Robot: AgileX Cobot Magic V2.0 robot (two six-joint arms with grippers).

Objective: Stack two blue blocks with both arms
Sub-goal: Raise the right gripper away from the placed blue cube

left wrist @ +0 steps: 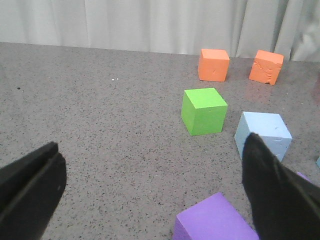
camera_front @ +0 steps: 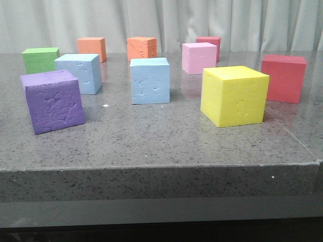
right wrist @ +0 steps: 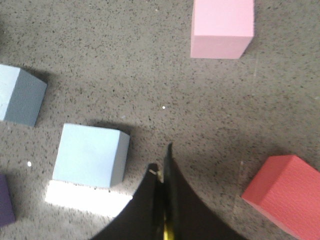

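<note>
1. The left gripper [left wrist: 150,195] shows in its wrist view with its two dark fingers spread wide and nothing between them; it hangs above the table [camera_front: 151,136] near the purple cube [left wrist: 215,222].
2. The right gripper [right wrist: 162,170] has its fingers pressed together with no gap and nothing held, above bare table just beside a blue block.
3. The left blue block [camera_front: 78,73] sits on the table behind the purple cube [camera_front: 52,101], with the green cube [camera_front: 40,59] further back.
4. The middle blue block [camera_front: 150,80] also rests on the table, well apart from the first, left of the yellow cube [camera_front: 234,95].
5. Judging by this, nothing is stacked yet: both blocks remain to be grasped, and one lifted onto the other.
6. No brand, label or writing can be read on any cube or gripper.
</note>
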